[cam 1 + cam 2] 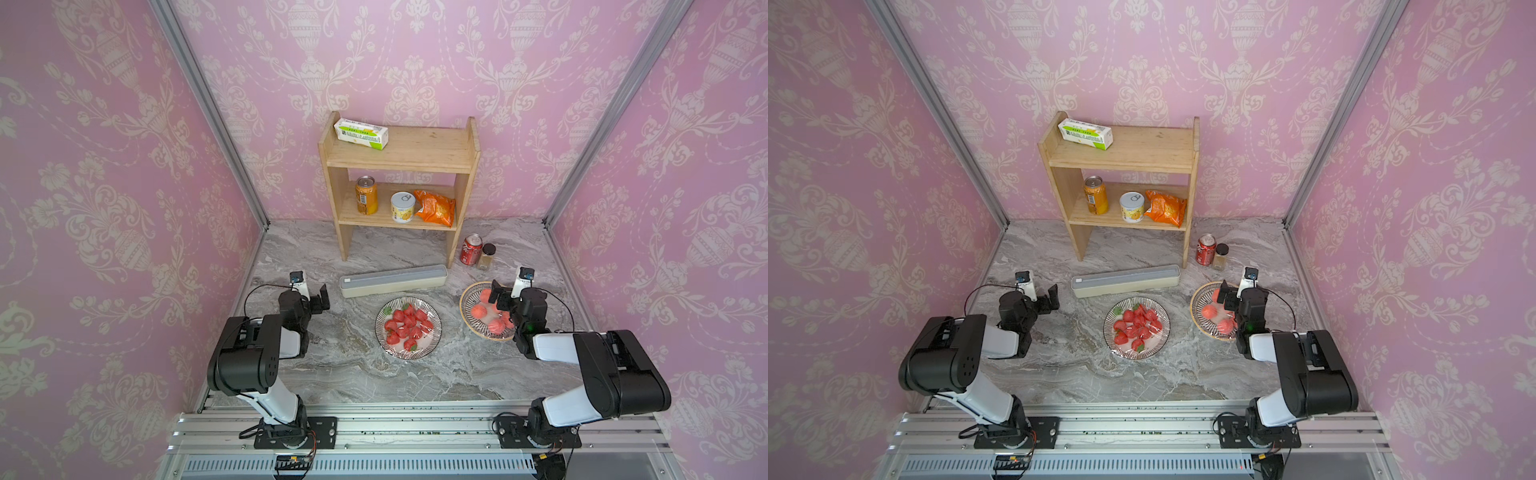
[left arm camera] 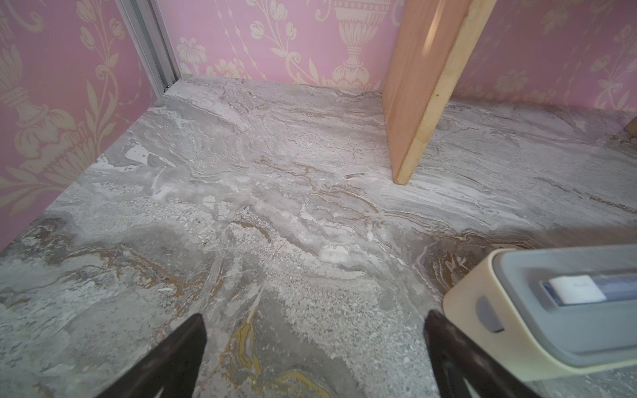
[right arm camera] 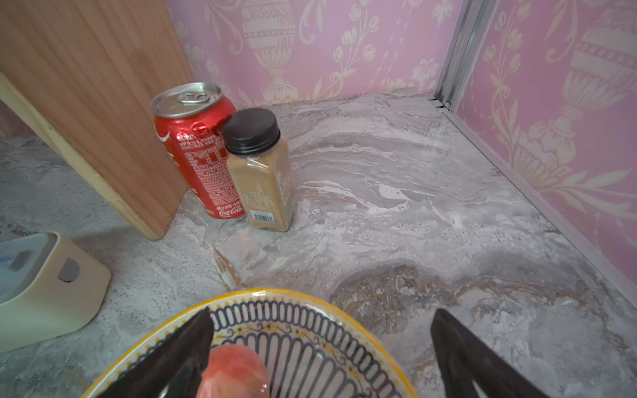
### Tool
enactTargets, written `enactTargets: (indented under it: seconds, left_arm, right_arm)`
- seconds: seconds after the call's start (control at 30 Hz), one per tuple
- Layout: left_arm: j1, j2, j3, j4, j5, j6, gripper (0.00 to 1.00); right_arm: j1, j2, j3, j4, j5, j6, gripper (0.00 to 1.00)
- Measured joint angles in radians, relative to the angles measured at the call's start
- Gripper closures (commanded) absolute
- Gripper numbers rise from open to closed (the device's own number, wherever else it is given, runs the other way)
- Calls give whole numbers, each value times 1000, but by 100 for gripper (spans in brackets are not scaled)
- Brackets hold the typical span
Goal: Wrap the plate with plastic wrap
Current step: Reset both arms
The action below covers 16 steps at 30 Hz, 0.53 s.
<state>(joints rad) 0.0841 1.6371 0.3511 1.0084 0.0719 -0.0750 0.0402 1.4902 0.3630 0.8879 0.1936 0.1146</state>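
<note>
Clear glossy plastic wrap (image 1: pixel 422 332) appears stretched over the round patterned plate (image 1: pixel 379 330) of strawberries (image 1: pixel 405 326), mid grey marble surface (image 1: pixel 353 370). Its long cream dispenser box (image 1: pixel 393 281) lies just beside, toward the back edge. Judged light, limp, clingy: pinch a loose edge at the rim. Left gripper (image 1: pixel 325 297) and right gripper (image 1: pixel 497 296): jaws wide apart, empty.

In the left wrist view only one end of the plastic wrap dispenser box (image 2: pixel 537 320) shows, the rest cut off, as is the wooden shelf (image 2: pixel 424 86). The right arm (image 1: pixel 557 347) hides part of the patterned bowl (image 1: pixel 462 309) (image 1: pixel 1192 309) in both top views; the right wrist view crops that bowl and a peach (image 3: pixel 238 368) half behind one of the right jaws. The white-and-green carton (image 1: pixel 360 134) has print too small to read.
</note>
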Motion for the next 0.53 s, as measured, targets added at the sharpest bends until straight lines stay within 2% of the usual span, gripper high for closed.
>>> enactTargets:
  seconds: [0.53]
  left_arm:
    - [0, 0, 0, 0, -3, 0, 1]
  right_arm:
    - [0, 0, 11, -66, -49, -44, 0]
